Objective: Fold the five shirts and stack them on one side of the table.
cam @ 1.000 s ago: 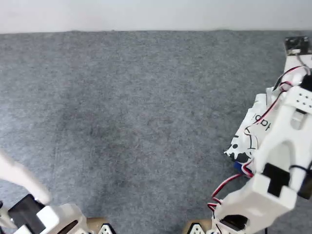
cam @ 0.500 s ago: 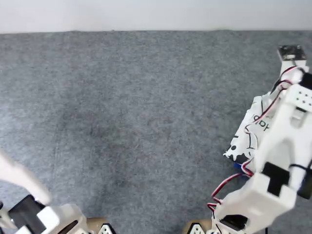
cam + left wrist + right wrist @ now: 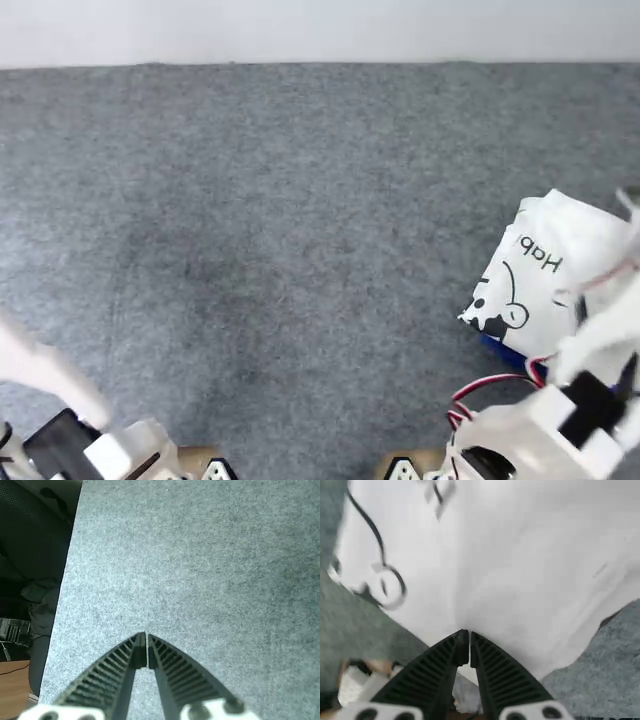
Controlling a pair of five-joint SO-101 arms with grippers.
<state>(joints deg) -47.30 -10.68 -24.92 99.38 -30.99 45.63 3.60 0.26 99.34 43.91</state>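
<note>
A folded white shirt [image 3: 555, 262] with a black cartoon print lies at the table's right edge, on top of a blue garment [image 3: 503, 349] that peeks out beneath it. My right arm [image 3: 590, 400] is at the near right corner, just in front of the pile. In the right wrist view my right gripper [image 3: 469, 635] is shut, its tips close over the white shirt [image 3: 520, 555]; no fabric shows between the fingers. My left gripper [image 3: 147, 641] is shut and holds nothing, hanging above bare mat near the table's left edge.
A grey felt mat [image 3: 300, 220] covers the table, with a white wall along the far side. The mat's left edge [image 3: 70, 580] drops off to a dark floor area. The left arm's base [image 3: 90, 445] sits at the near left corner.
The right arm has drawn back toward the near edge, uncovering the white shirt it was over. The left arm has barely moved.
</note>
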